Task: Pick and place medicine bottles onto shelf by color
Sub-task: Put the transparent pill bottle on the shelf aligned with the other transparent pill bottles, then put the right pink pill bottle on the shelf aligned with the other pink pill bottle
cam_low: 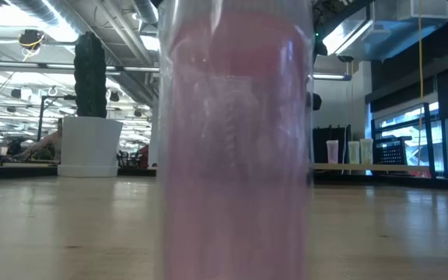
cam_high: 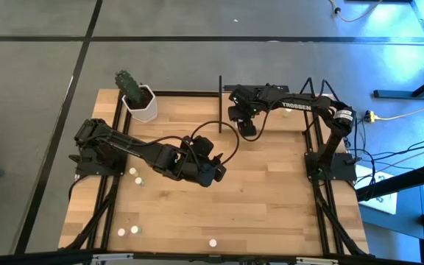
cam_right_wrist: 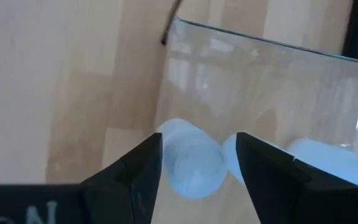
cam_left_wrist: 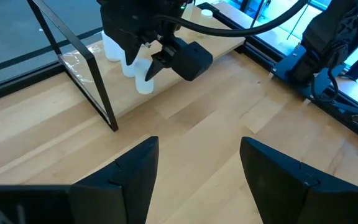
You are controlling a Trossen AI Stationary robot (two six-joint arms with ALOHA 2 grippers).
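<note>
Three white medicine bottles (cam_left_wrist: 129,61) stand in a row at the near left end of the shelf (cam_left_wrist: 166,93), a light-wood board with black uprights at the table's far right. My right gripper (cam_left_wrist: 155,63) reaches down over the nearest one (cam_right_wrist: 191,160), open, with a finger on either side. My left gripper (cam_left_wrist: 197,149) hangs open over mid-table (cam_high: 218,175) with nothing between its fingers. More bottles (cam_high: 133,171) stand on the table near the left and near edges. A pinkish bottle (cam_low: 236,148) stands right in front of the low view. My right gripper comes from above, pointing steeply down, around the white bottle's top (cam_right_wrist: 180,144). One finger (cam_right_wrist: 143,171) lies right beside the bottle; I cannot tell whether it touches. A gap shows on the other side. The bottle stands upright on the shelf board.
A white hexagonal pot with a cactus (cam_high: 138,101) stands at the table's far left. A clear panel (cam_right_wrist: 260,81) and thin black uprights (cam_left_wrist: 101,93) close the shelf's end. Loose bottles (cam_high: 127,231) and one (cam_high: 213,242) sit by the near edge.
</note>
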